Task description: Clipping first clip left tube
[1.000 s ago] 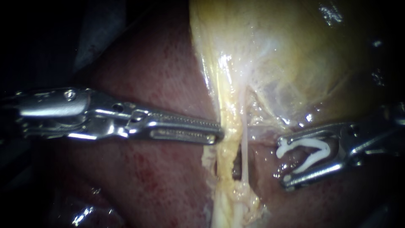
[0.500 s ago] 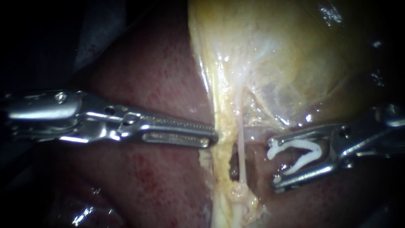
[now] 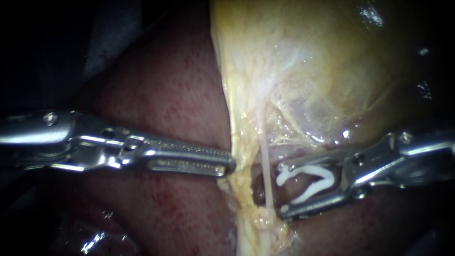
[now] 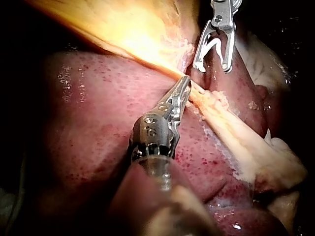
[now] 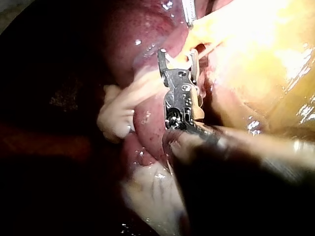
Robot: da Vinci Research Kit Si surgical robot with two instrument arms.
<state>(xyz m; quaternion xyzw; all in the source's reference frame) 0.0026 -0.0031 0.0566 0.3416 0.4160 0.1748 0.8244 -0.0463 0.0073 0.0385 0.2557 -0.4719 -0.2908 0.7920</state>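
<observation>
Two strands run down from the gallbladder: a thick yellow left tube and a thin pale tube beside it. My left instrument lies level, its serrated jaws shut on the yellow tissue at the left tube's edge; the left wrist view shows the same hold. My right instrument carries a white V-shaped clip between its spread jaws. Its jaw tips stand just right of the thin tube, and no tube lies inside the clip. In the right wrist view those jaws point at the strands.
The dark red liver fills the ground under and left of the tubes. A small dark window shows between the two tubes. Glistening membrane hangs above my right instrument.
My right instrument has moved left with the clip, up to the thin tube. My left instrument has drawn back to the left, and the yellow strand has followed it.
</observation>
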